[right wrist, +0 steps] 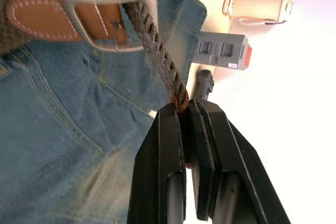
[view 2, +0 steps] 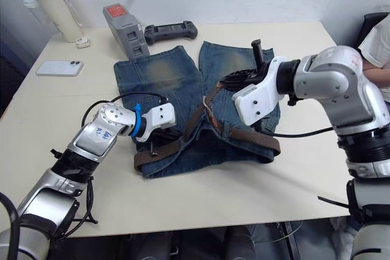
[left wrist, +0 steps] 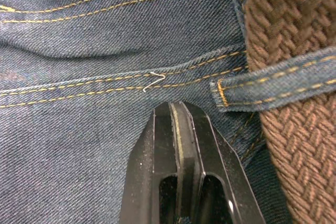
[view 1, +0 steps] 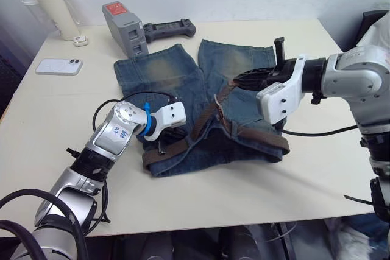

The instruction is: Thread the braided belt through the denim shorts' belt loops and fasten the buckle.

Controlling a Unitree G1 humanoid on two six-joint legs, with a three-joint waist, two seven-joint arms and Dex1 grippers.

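shorts [view 1: 183, 83] of blue denim lie flat in the middle of the pale bench [view 1: 55, 126], with the waist near the robot and the two legs pointing away; the braided belt [view 1: 268, 139] is brown and runs along the waistband; in the left wrist view it passes under one of the belt loops [left wrist: 273, 80], a small blue strip with yellow stitches; the belt's free end lifts up off the shorts and goes to the right gripper [right wrist: 185, 109]; the right gripper is pinching that brown end between its two black fingers, which are pressed tight on it, above the right leg of the shorts; in the right wrist view the belt goes through the silver buckle [right wrist: 107, 20], which lies on the denim by a tan leather tab; the left gripper [left wrist: 178, 109] is on the left part of the waistband, just beside the belt; its fingers are pressed together with nothing between them, and the tips touch the denim next to the loop; far off on the bench are a white phone [view 1: 59, 66], a cream bottle [view 1: 53, 9], a grey box with a red label [view 1: 125, 27] and a black controller [view 1: 169, 28]
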